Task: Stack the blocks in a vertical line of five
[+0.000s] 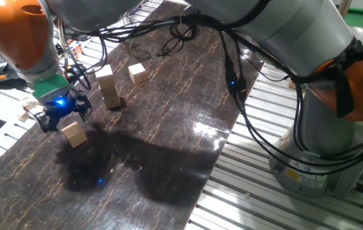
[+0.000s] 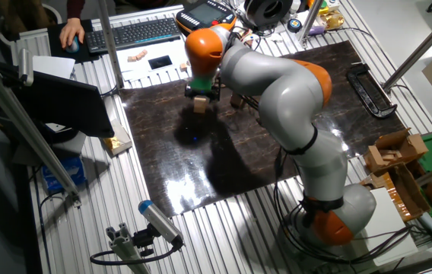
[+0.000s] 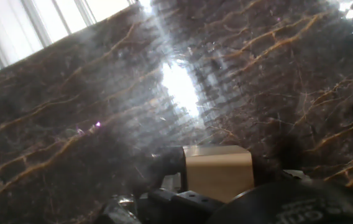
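Observation:
A tan wooden block (image 1: 74, 134) lies on the dark marbled table (image 1: 169, 128) at the left. My gripper (image 1: 63, 121) hovers right over it, fingers spread wider than the block, so it looks open. In the hand view that block (image 3: 219, 171) sits low in the frame beside a dark finger (image 3: 164, 167). Two more blocks form a short upright stack (image 1: 109, 86) further back, and a single block (image 1: 137, 73) lies to its right. From the other fixed view, the gripper (image 2: 201, 95) hangs just above the near block (image 2: 199, 105).
Small pale wooden bits (image 1: 25, 112) lie on the slatted rail left of the table. Loose cables (image 1: 169, 38) trail over the far end. The robot base (image 2: 338, 213), a keyboard (image 2: 136, 34) and a wooden rack (image 2: 391, 160) stand around the table.

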